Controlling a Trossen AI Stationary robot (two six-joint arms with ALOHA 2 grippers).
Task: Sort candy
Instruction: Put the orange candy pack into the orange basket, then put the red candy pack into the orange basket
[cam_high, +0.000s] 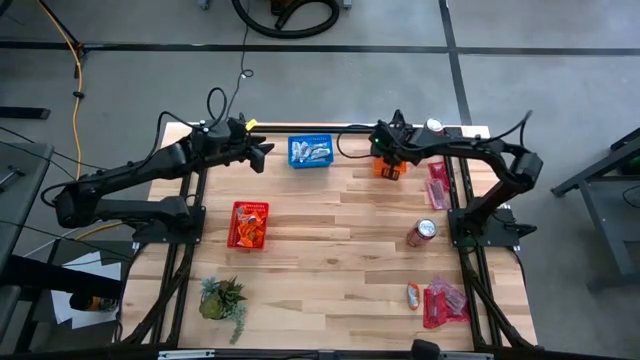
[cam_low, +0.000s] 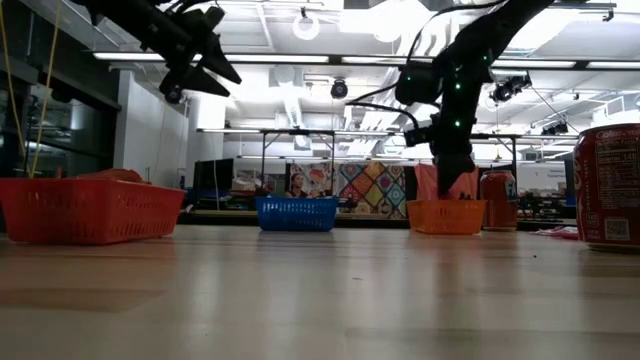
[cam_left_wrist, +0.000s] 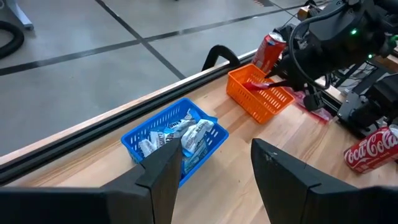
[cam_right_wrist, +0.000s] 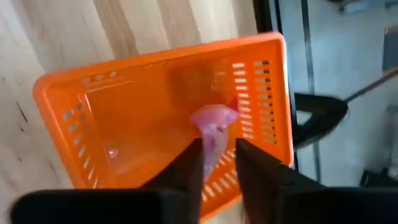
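Shiny wrappers mark the candy, sorted in part: going left to right across the high view, orange and red packets (cam_high: 249, 229) are heaped in the red basket (cam_high: 236, 212) on the left half of the table, blue-and-white bars (cam_high: 312, 153) are piled in the blue basket (cam_high: 310, 139) at the far edge, and a pink-wrapped piece (cam_right_wrist: 214, 129) is seen at the tips of the right gripper (cam_right_wrist: 219, 157) over the orange basket (cam_right_wrist: 99, 99); its narrowly parted fingers flank the wrapper, and whether it is gripped or let go cannot be told. More pink and red packets (cam_high: 437, 185) are laid loose on the right side near the far edge, and a further cluster (cam_high: 443, 302) is spread at the near right corner. The left gripper (cam_left_wrist: 214, 163) is held in the air beside the blue basket, its fingers spread apart with nothing between them. Pale wooden planks form the table (cam_high: 340, 260); a small green plant (cam_high: 222, 300) is set at the near left corner, one red soda can (cam_high: 421, 232) stands upright toward the right and another (cam_high: 413, 294) is placed at the far edge, right of the orange basket. Grey tiled floor surrounds the table, with a yellow cable (cam_high: 74, 70) trailing at the left, and in the low view a bright room with ceiling lights and a colourful patterned panel (cam_low: 372, 188) is shown behind the baskets
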